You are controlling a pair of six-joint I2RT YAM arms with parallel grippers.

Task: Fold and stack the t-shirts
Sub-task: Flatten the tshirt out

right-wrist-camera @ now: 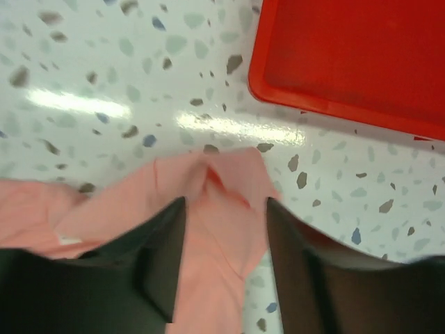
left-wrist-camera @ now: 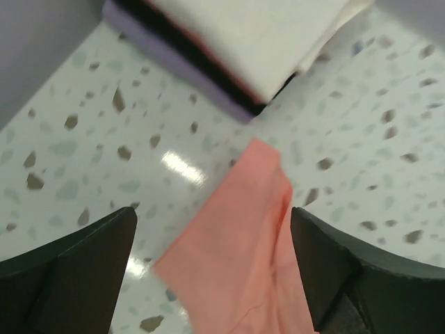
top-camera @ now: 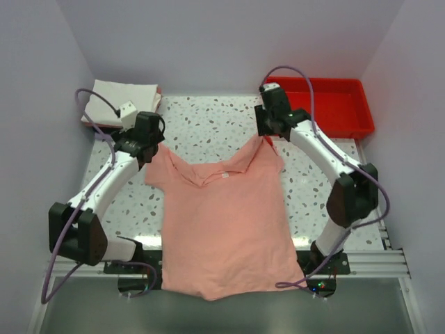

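Salmon-pink cotton fills the middle of the terrazzo table [top-camera: 208, 122]: one t-shirt [top-camera: 226, 229] lies spread face up. Its hem hangs over the near edge between the two arm bases, and its small white neck label [top-camera: 224, 177] shows at the collar.

At the shirt's left sleeve, the left gripper [left-wrist-camera: 212, 212] points down with its jaws spread wide. The sleeve's edge lies loose in the gap, nearer the right-hand finger, and nothing is held.

At the other shoulder, the right gripper [right-wrist-camera: 226, 203] has its jaws set narrower. Pink cloth fills the space between the fingers and peaks just past their tips. Whether the pads actually pinch it I cannot tell.

Farther back, in the far left corner, sits a stack of folded tees [top-camera: 124, 97]. It has white [left-wrist-camera: 264, 35] on top, then a thin salmon layer, then black [left-wrist-camera: 174, 38], with lavender [left-wrist-camera: 174, 59] at the bottom. A red plastic tray [right-wrist-camera: 259, 76] stands in the far right corner, just beyond the right gripper.
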